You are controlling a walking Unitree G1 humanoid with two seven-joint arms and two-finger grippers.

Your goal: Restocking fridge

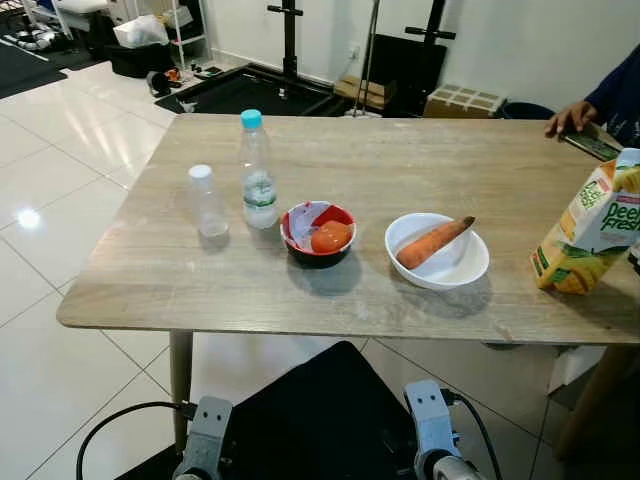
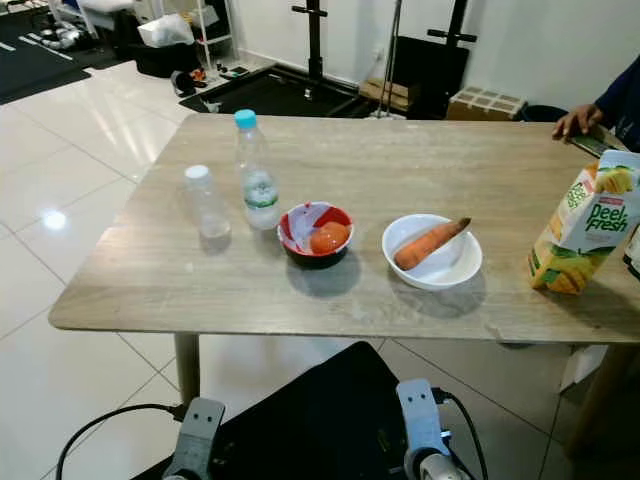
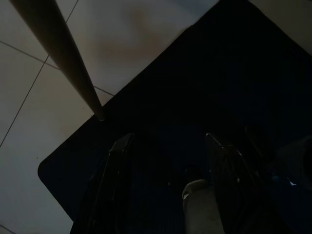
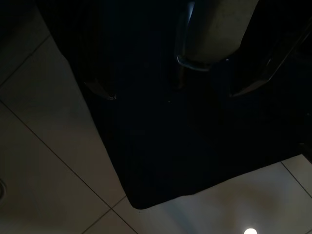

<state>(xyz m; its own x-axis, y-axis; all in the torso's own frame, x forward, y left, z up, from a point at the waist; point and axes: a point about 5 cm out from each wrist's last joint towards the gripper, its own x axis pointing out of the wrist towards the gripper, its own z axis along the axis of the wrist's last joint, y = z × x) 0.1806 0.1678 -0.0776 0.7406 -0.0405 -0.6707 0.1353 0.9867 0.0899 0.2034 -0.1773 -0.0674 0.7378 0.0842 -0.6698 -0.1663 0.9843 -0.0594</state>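
Red bowl (image 1: 318, 236) holding tomato (image 1: 331, 237), white bowl (image 1: 437, 251) holding carrot (image 1: 433, 243)

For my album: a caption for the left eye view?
Wooden table with two bottles, tomato bowl, carrot bowl, juice carton.

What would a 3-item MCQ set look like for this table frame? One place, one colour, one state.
1. Where does the carrot lie?
A. in the white bowl
B. in the red bowl
C. on the bare table

2. What colour is the taller water bottle's cap?
A. white
B. red
C. light blue

3. How does the juice carton stand?
A. flat on its side
B. upright on the wooden table
C. upside down in a bowl

Answers: 1 A, it rests across the white bowl's rim. 2 C, the cap is light blue. 3 B, it stands upright near the table's right edge.
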